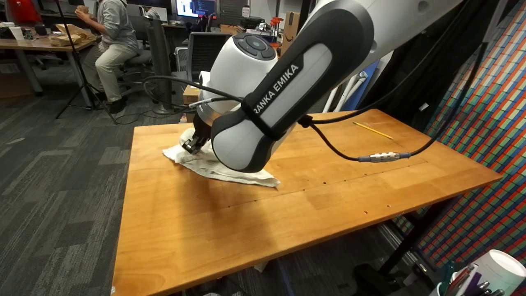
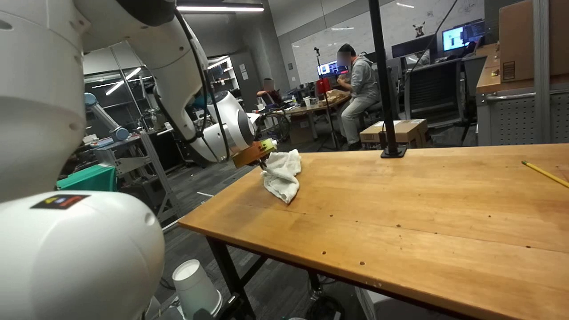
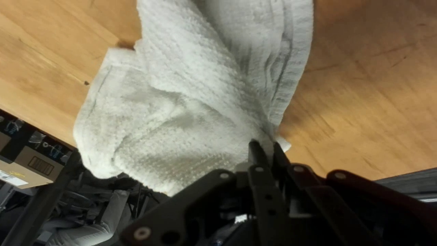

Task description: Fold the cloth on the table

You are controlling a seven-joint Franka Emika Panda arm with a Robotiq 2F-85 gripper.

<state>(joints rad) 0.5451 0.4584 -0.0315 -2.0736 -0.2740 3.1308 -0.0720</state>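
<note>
The white cloth (image 3: 191,112) lies bunched on the wooden table (image 1: 246,230), with a thick fold running along it in the wrist view. My gripper (image 3: 264,145) is shut on the cloth; a strip of fabric is pinched between its two dark fingertips. In an exterior view the cloth (image 1: 230,172) spreads flat at its near edge, while the arm covers part of it. Another part stands up beside the gripper (image 1: 191,146). Close to the table's edge, the cloth (image 2: 283,178) appears crumpled in an exterior view, and the arm's end partly hides the fingers there.
A yellow pencil (image 1: 372,130) rests on the table well away from the cloth. A black post (image 2: 393,152) is fixed at the table's edge. A cable with a metal connector (image 1: 384,157) hangs from the arm above the tabletop. A person (image 1: 115,49) sits in the background.
</note>
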